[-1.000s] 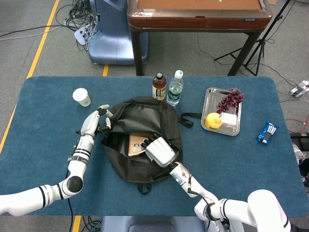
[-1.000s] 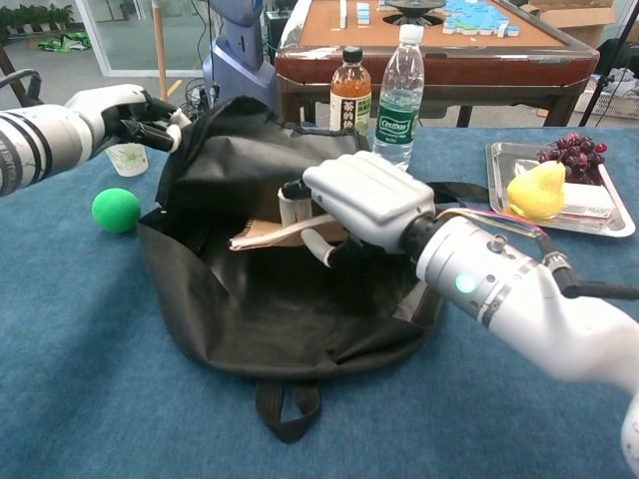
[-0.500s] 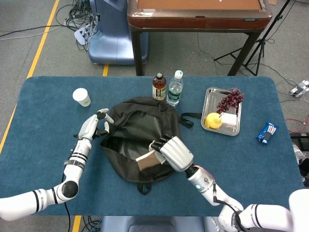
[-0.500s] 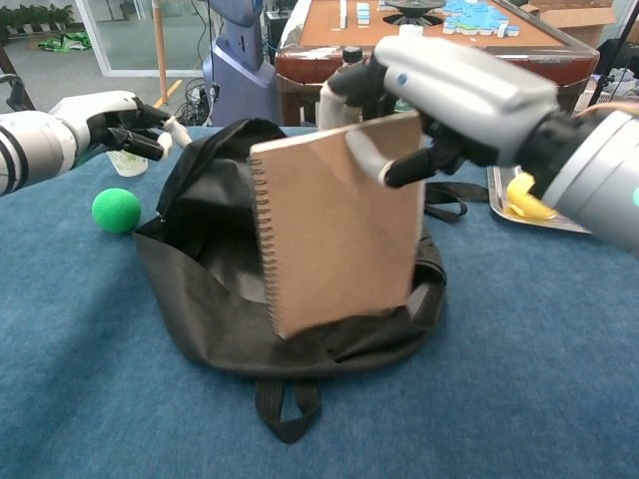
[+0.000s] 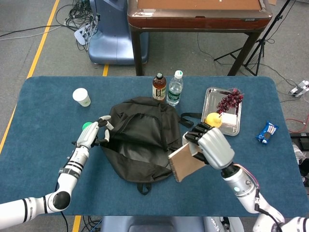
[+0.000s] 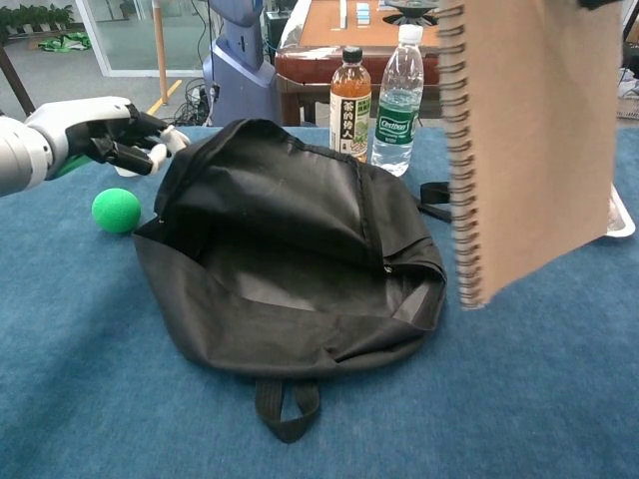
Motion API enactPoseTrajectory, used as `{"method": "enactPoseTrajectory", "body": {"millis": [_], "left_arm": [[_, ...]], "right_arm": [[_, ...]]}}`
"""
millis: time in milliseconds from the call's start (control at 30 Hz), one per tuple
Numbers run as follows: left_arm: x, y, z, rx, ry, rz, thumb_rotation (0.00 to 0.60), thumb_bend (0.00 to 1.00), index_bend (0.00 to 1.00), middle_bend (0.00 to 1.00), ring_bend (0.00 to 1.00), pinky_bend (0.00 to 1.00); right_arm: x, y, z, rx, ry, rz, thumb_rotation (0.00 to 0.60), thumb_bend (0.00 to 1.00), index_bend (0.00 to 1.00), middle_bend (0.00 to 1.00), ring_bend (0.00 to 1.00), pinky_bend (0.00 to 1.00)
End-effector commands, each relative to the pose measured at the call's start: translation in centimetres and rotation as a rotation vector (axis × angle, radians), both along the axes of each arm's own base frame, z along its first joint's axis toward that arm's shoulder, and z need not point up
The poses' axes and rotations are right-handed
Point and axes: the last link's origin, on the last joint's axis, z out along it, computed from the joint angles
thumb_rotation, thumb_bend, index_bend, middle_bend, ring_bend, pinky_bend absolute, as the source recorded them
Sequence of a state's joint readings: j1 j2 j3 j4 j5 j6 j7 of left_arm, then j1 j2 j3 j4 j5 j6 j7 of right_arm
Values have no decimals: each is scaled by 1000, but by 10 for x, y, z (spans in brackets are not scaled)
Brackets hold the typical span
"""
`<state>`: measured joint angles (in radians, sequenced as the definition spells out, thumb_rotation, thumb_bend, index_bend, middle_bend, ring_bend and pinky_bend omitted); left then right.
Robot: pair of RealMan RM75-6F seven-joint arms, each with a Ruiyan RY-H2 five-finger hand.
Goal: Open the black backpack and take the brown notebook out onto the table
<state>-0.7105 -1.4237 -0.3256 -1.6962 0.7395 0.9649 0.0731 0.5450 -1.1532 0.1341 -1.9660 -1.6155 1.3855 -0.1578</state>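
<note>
The black backpack [image 5: 140,140] [image 6: 290,259] lies in the middle of the table with its mouth gaping toward me. My right hand [image 5: 212,145] grips the brown spiral notebook [image 5: 186,162] [image 6: 534,140] by its top edge. It holds the notebook tilted in the air, just right of the backpack and clear of it. In the chest view the notebook fills the upper right and hides that hand. My left hand [image 5: 96,133] [image 6: 100,130] is at the backpack's left rim, fingers curled on the edge of the opening.
A green ball [image 5: 87,126] [image 6: 117,211] and a paper cup [image 5: 82,97] sit left of the bag. A tea bottle [image 5: 159,87] [image 6: 349,100] and a water bottle [image 5: 175,89] [image 6: 398,100] stand behind it. A metal tray [image 5: 211,96] with fruit and a blue packet [image 5: 267,132] lie right.
My right hand pulled the notebook out of the backpack, raised it and carried it to the right. The bag's flap has sagged flatter. My left hand has shifted slightly.
</note>
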Motion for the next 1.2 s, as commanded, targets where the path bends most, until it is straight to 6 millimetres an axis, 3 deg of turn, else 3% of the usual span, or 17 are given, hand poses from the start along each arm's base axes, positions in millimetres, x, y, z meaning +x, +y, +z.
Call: {"method": "enactPoseTrajectory", "body": {"millis": [33,300,333,467,667,833,1067,1200], "left_arm": [[-1,-10,1,-26,18,-20,600,618,461,142,139,107],[2,-31,7,-70,46,-83,587,615,452,142,140,107],[3,-35,9,-75,48,-96,541,611,440,142,140,107],[5,-45,16,-84,58,-144,266,539,317,142,136,107],[9,-49,29,-67,65,-191,124,436,115,108,91,107],[8,-49,41,-33,70,-200,91,387,2,26,5,107],[1,-46,47,-14,63,-165,90,362,0,0,0,107],[-2,-44,50,1,55,-150,91,357,0,0,0,107]], "right_arm": [[-8,0,10,-21,10,-28,600,693,846,671,537,476],[-26,-4,9,-1,64,-93,600,694,846,671,537,476],[-28,-5,8,8,66,-100,600,694,846,671,537,476],[-32,-8,2,25,86,-115,600,693,846,671,537,476],[-35,-13,-12,82,104,-141,600,693,846,671,537,476],[-34,-19,-28,133,120,-157,600,693,846,669,538,476],[-29,-37,-53,181,176,-185,600,690,846,643,528,476],[-24,-49,-66,185,205,-201,600,623,790,565,453,476]]}}
